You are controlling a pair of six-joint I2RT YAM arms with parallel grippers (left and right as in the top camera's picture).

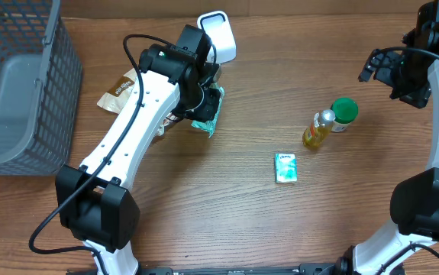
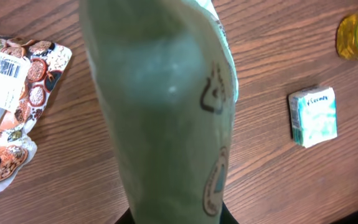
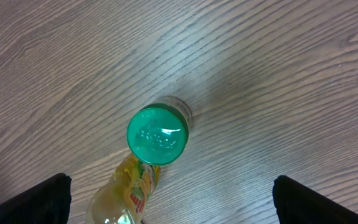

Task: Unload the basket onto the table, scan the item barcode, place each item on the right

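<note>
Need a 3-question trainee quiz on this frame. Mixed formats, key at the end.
1. True or false: the left gripper is shut on the green plastic pouch.
2. Which thing lies nearest the green-lidded jar? A) yellow plastic bottle B) grey mesh basket C) white handheld scanner
3. Fill in: the right gripper hangs over the jar with its jaws ____.
Key: 1 true; 2 A; 3 open.
</note>
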